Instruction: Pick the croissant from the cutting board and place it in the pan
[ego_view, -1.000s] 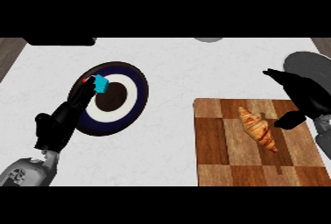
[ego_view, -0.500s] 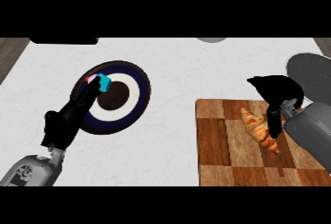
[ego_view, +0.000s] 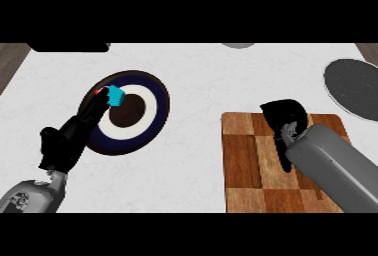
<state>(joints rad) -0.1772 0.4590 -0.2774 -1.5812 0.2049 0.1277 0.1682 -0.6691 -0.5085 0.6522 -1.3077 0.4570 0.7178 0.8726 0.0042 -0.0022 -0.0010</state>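
Right hand (ego_view: 284, 117) curled down over the cutting board (ego_view: 247, 165) at right of frame, hiding the croissant beneath, grasp impossible to tell; left hand (ego_view: 63, 145) closed on a cyan object over the left rim of the pan (ego_view: 144, 120)

My right hand (ego_view: 284, 120) and forearm covered the croissant on the cutting board (ego_view: 244, 155); I couldn't tell my grip. The board's near edge was cut off.

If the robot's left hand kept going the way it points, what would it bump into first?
Probably the pan: the left hand points up and right, straight at it. How high the hand is stays unclear.
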